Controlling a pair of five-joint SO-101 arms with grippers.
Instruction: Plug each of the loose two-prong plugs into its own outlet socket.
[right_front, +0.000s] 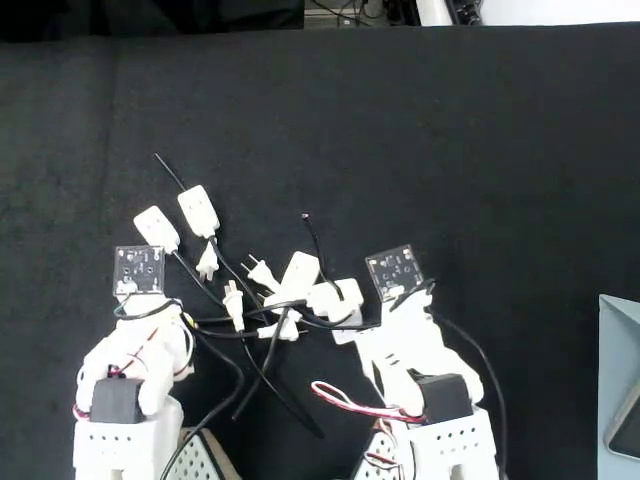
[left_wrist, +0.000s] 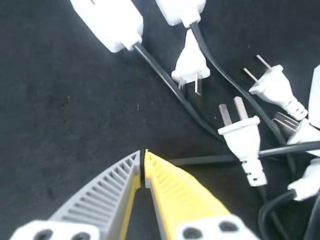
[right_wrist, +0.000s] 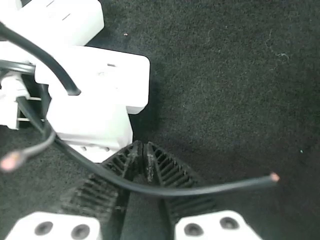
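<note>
My left gripper (left_wrist: 144, 156) has one grey and one yellow finger, shut with nothing between them, just above the black cloth. Beyond its tip lie three loose white two-prong plugs: one (left_wrist: 190, 65) between two cables, one (left_wrist: 274, 86) farther off, and one (left_wrist: 242, 134) nearest. Two white outlet sockets (left_wrist: 107, 20) (left_wrist: 180, 7) lie past them. My right gripper (right_wrist: 144, 148) is shut, its black tips beside a white outlet socket (right_wrist: 95, 82), with a second socket (right_wrist: 60, 20) behind it. A black cable (right_wrist: 200, 189) crosses over the right fingers without being held.
In the high view the sockets (right_front: 198, 210) (right_front: 300, 270), plugs (right_front: 233, 300) and tangled black cables (right_front: 260, 370) cluster between the left arm (right_front: 130, 365) and right arm (right_front: 425, 365). The black cloth (right_front: 450, 150) lies bare beyond. A grey box (right_front: 620, 380) sits at the right edge.
</note>
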